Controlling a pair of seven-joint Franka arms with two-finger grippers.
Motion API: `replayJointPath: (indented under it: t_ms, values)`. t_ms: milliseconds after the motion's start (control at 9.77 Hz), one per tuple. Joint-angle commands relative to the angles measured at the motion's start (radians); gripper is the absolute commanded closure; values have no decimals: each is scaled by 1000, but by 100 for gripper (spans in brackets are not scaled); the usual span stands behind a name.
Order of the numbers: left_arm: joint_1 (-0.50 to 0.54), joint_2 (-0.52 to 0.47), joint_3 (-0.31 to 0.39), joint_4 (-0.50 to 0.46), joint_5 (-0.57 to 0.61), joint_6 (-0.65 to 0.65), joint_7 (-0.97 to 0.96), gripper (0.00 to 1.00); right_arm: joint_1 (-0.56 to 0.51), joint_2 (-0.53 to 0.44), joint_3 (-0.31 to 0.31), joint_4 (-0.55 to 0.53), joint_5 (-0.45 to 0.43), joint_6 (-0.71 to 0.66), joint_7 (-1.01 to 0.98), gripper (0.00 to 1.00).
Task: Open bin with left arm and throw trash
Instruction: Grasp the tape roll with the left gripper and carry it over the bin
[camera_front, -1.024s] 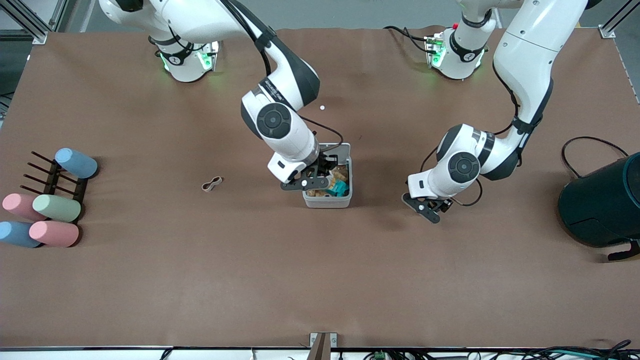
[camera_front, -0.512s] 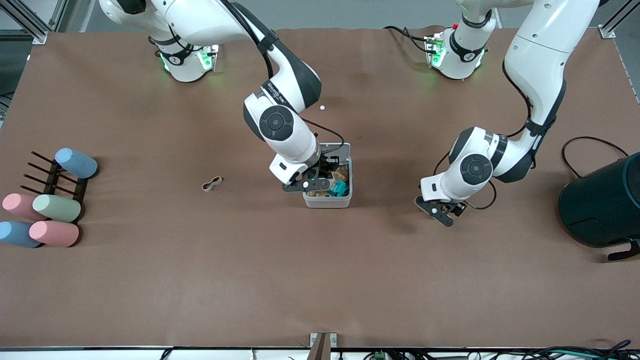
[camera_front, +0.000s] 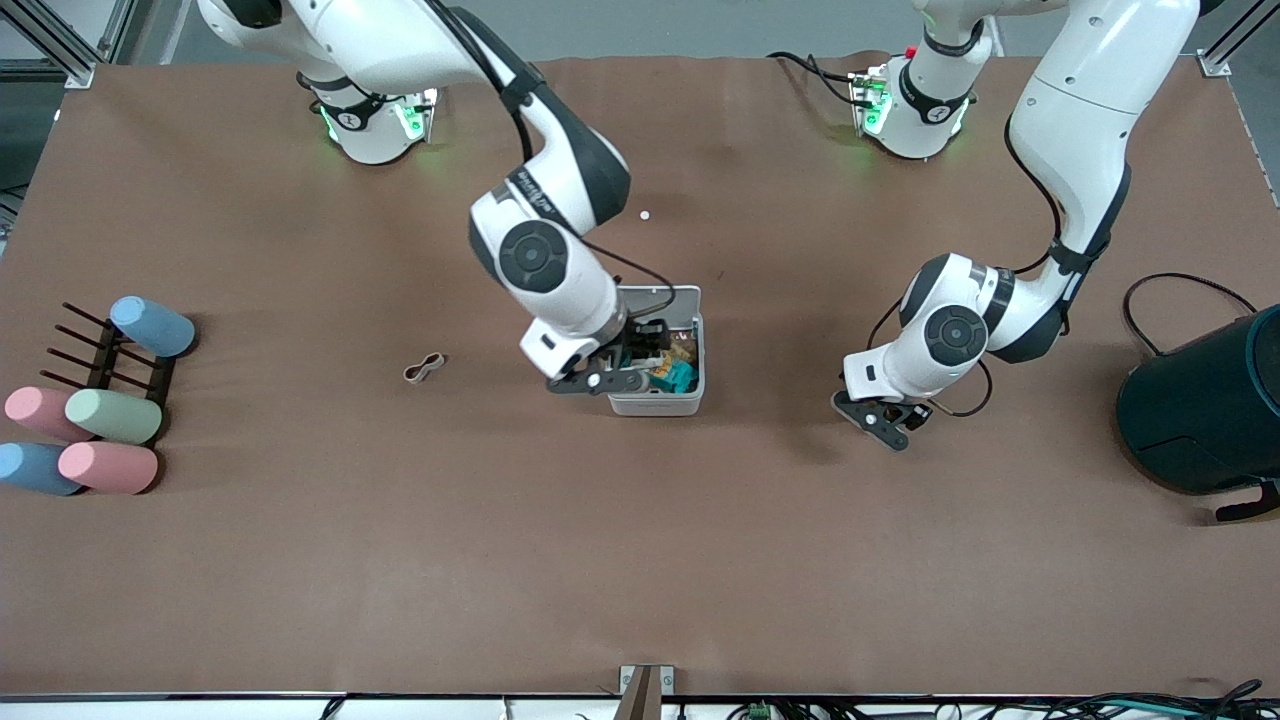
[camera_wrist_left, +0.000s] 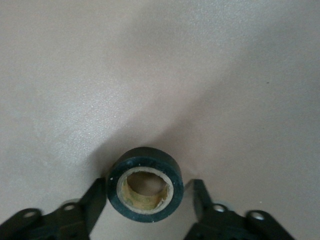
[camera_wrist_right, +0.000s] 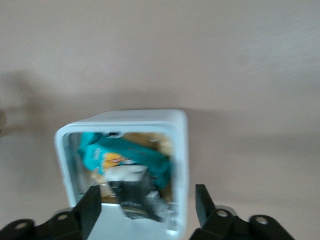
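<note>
A: Where's the grey box?
B: Mid-worktop (camera_front: 640, 560), open — wrappers inside. The right gripper (camera_wrist_right: 145, 210) hangs over it, fingers wide, empty.
A: And the left gripper (camera_wrist_left: 145, 212)?
B: Fingers spread around the tape roll (camera_wrist_left: 145, 184). The rubber band (camera_front: 423, 368) lies toward the right arm's end.

We see the right gripper (camera_front: 628, 372) covering part of the open grey box — its contents (camera_wrist_right: 131, 167) are blurred in the right wrist view; the tape roll (camera_wrist_left: 145, 184) is hidden under the left gripper (camera_front: 893, 425) from the front camera
</note>
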Motion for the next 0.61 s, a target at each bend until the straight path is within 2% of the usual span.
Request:
replayJointPath:
  t_ms: [0, 102, 205, 307, 409, 512]
  values:
    - [2, -17, -3, -12, 21, 10, -13, 95, -102, -105, -13, -87, -96, -109, -101, 5]
    - [4, -21, -3, 0, 21, 10, 9, 99, -123, -156, -14, -178, -199, -98, -126, 5]
    - [7, -52, -39, 26, 19, 1, 7, 100, -154, -214, -14, -282, -238, -64, -130, 5]
    - [8, -75, -88, 76, -1, -61, -15, 100, -178, -284, -14, -423, -239, 9, -153, 5]
    - [4, -75, -137, 169, -63, -177, -66, 100, -189, -361, -16, -588, -243, 138, -173, 4]
    - [-13, -66, -170, 292, -120, -313, -136, 100, -215, -409, -16, -707, -243, 222, -216, 4]
